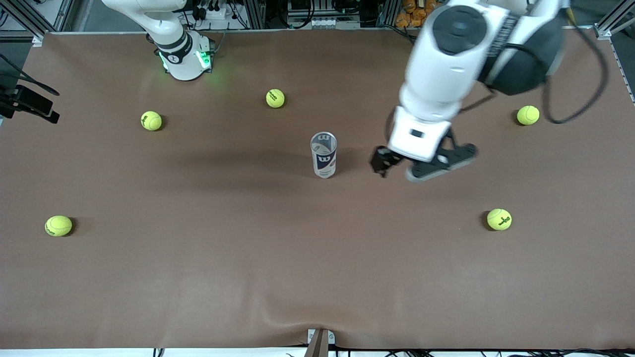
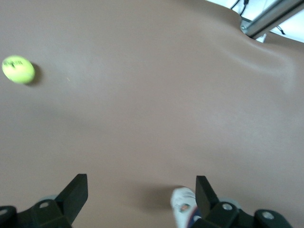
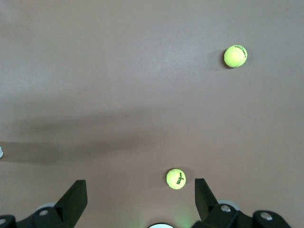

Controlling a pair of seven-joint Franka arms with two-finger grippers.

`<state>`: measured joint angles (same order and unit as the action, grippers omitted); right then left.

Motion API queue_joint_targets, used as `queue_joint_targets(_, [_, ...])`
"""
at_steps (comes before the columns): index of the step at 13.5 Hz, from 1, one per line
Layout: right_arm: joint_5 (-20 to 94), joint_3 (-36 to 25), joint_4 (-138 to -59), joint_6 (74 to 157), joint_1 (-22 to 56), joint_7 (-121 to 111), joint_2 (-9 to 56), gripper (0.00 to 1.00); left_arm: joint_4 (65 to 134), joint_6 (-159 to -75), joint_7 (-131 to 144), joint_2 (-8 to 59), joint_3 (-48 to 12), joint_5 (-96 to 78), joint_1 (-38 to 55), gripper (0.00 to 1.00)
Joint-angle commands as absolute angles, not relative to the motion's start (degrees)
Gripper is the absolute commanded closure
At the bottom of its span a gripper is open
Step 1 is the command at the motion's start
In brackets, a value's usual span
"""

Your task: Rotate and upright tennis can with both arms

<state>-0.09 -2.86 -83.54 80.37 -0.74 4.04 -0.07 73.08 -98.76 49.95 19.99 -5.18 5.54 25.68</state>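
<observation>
The tennis can [image 1: 323, 154] stands upright in the middle of the brown table, clear with a navy, white and red label. My left gripper [image 1: 400, 170] hangs well above the table beside the can, toward the left arm's end, open and holding nothing. In the left wrist view the left gripper [image 2: 141, 191] has its fingers spread wide, and the can [image 2: 182, 207] shows low down next to one finger [image 2: 205, 191], apart from it. The right gripper [image 3: 141, 192] is at the left edge of the front view. It hangs open and empty over bare table near its own base.
Several yellow-green tennis balls lie scattered: one [image 1: 275, 98] near the right arm's base [image 1: 186, 59], one [image 1: 151, 120] beside it, one [image 1: 528, 115] under the left arm, two nearer the camera [image 1: 499, 219], [image 1: 58, 225]. My right gripper shows at the table's edge.
</observation>
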Motion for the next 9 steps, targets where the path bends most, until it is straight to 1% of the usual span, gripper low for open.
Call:
queue_joint_targets(1, [0.8,-3.3,-83.1,80.5,-0.5,4.3,-0.6,0.0,74.1,-96.9,40.1,18.5,-6.2,4.7,18.8,0.0])
queue_joint_targets(3, [0.9,-3.3,-83.1,80.1,-0.4,4.2,-0.6,0.0,74.2,-96.9,33.3,18.3,-11.0,4.6,10.9,0.0])
queue_joint_targets(6, [0.8,-3.1,-83.1,79.9,-0.4,2.6,-0.7,0.0,75.8,-96.2,26.6,16.0,-12.0,4.7,5.2,0.0])
queue_joint_targets(8, [0.9,-3.5,-83.1,79.9,-0.4,-0.6,-1.0,0.0,76.9,-94.3,19.6,13.6,-14.7,4.4,-0.1,0.0])
queue_joint_targets(9, [0.8,-3.5,-83.1,79.9,-0.4,-0.5,-1.0,0.0,77.3,-92.7,19.0,12.5,-14.9,4.3,-0.6,0.0])
